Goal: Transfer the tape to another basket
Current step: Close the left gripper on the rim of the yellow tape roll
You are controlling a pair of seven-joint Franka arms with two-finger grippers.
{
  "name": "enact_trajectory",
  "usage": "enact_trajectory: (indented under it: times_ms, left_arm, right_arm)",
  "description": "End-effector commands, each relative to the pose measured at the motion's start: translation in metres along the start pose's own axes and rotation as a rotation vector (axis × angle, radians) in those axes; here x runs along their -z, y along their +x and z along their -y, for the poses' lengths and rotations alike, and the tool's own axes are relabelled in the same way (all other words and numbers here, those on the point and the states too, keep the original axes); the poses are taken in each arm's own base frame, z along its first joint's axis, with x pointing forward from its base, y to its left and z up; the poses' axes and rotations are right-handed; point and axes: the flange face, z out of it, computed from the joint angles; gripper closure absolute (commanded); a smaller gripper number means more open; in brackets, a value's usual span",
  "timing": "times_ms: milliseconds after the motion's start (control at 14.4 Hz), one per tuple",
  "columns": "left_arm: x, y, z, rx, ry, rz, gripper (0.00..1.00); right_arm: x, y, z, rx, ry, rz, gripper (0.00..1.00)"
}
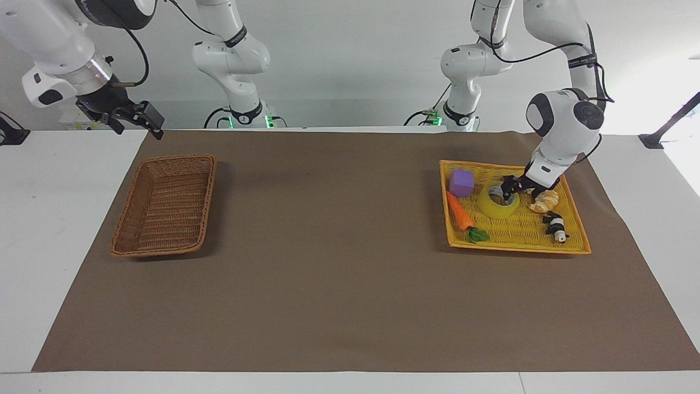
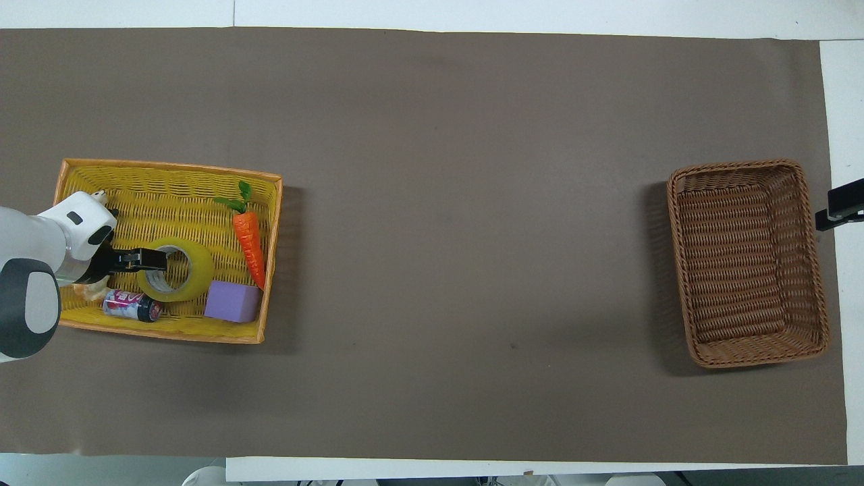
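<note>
— Where's my left gripper (image 1: pixel 508 190)?

— Down at the tape (image 1: pixel 496 203) inside the yellow tray (image 1: pixel 519 232), its tips at the rim of the roll on the croissant's (image 1: pixel 544 202) side. Whether the fingers are open or clamped, I cannot tell.

— Around it?

— A purple block (image 1: pixel 462 182) and a carrot (image 1: pixel 460 212) just past the tape, a can (image 2: pixel 130 306) beside it.

— And my right gripper (image 1: pixel 141 118)?

— It waits in the air, off the brown basket's (image 1: pixel 164 203) corner, grip unreadable.
</note>
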Motion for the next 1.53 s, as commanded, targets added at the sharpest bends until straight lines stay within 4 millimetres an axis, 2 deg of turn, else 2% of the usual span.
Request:
enact_trajectory:
  times_ms: [0, 279, 488, 557, 627, 766, 905, 1045, 1114, 1254, 1323, 1463]
  left_arm:
    - [-0.009, -0.003, -0.001, -0.005, 0.006, -0.009, 0.02]
    - [-0.034, 0.001, -0.002, -0.003, 0.004, -0.003, 0.02]
    - [-0.039, 0.001, -0.002, -0.006, 0.003, 0.004, 0.03]
    - [-0.039, 0.001, -0.002, -0.004, 0.003, 0.004, 0.18]
    - [-0.039, 0.001, -0.002, 0.009, 0.003, 0.006, 0.4]
    - [-0.04, 0.0, -0.003, 0.132, 0.004, 0.019, 0.78]
    - [-0.039, 0.0, -0.002, 0.145, 0.004, 0.029, 1.0]
    - [-0.031, 0.007, -0.001, 0.144, 0.004, 0.03, 1.0]
    - [-0.024, 0.018, -0.001, 0.143, 0.003, 0.048, 1.0]
    - [0.007, 0.048, -0.006, 0.131, 0.002, 0.07, 1.0]
    - [0.028, 0.064, -0.018, 0.108, 0.003, 0.081, 1.0]
    - [0.052, 0.08, -0.038, 0.087, -0.007, 0.085, 1.0]
  right_arm:
    - [-0.001, -0.007, -0.003, 0.013, -0.001, -0.004, 0.01]
    - [-0.001, -0.007, -0.002, 0.015, -0.002, -0.004, 0.01]
    - [-0.001, -0.007, -0.003, 0.013, -0.001, -0.004, 0.01]
    - [-0.001, -0.007, -0.003, 0.013, -0.001, -0.004, 0.01]
    - [-0.001, -0.007, -0.002, 0.015, -0.002, -0.004, 0.01]
    - [-0.001, -0.007, -0.003, 0.013, -0.001, -0.004, 0.01]
    - [-0.001, -0.007, -0.003, 0.013, -0.001, -0.004, 0.01]
    - [-0.001, -0.007, -0.002, 0.015, -0.002, -0.004, 0.01]
    - [0.0, -0.007, -0.003, 0.013, -0.001, -0.005, 0.01]
    - [0.0, -0.007, -0.003, 0.013, -0.001, -0.005, 0.01]
    - [-0.001, -0.007, -0.003, 0.013, -0.001, -0.004, 0.01]
    - [-0.001, -0.007, -0.002, 0.015, -0.002, -0.004, 0.01]
